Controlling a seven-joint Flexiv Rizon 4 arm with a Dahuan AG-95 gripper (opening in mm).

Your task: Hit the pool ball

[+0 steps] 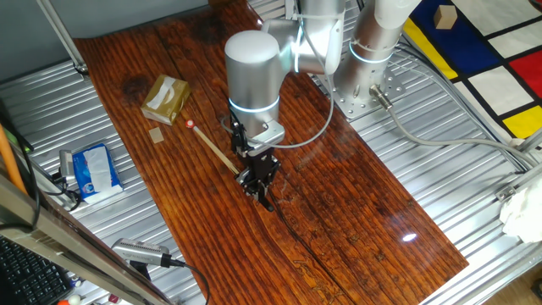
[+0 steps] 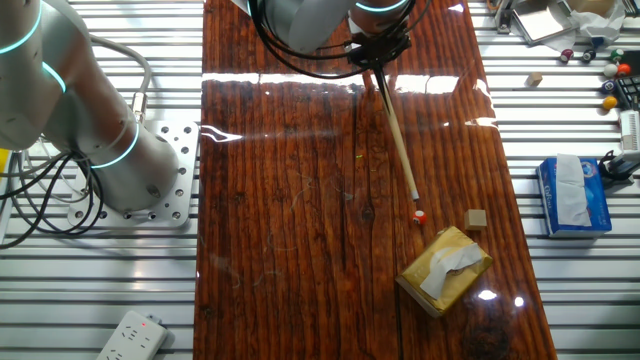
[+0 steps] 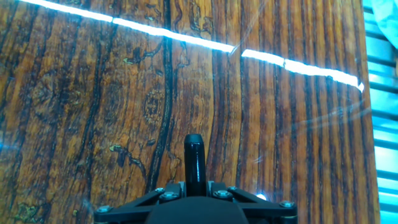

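Observation:
The pool ball point(image 1: 190, 124) is a tiny red-orange sphere on the wooden table, just right of a tan cardboard box point(image 1: 165, 99). It also shows in the other fixed view point(image 2: 420, 214). My gripper point(image 1: 258, 182) is shut on a thin wooden cue stick point(image 1: 216, 152), which lies low over the table. The stick's tip is right at the ball; I cannot tell whether it touches. In the other fixed view the stick point(image 2: 398, 135) runs from the gripper point(image 2: 378, 50) toward the ball. In the hand view the gripper point(image 3: 193, 186) clamps the stick's black end point(image 3: 193, 158); the ball is out of view.
A small flat tan block point(image 1: 156, 135) lies near the box, and shows in the other fixed view point(image 2: 476, 219) beside the box point(image 2: 445, 270). A blue tissue pack point(image 1: 93, 168) lies off the table's left side. The arm's base plate point(image 1: 364, 93) stands at the far edge.

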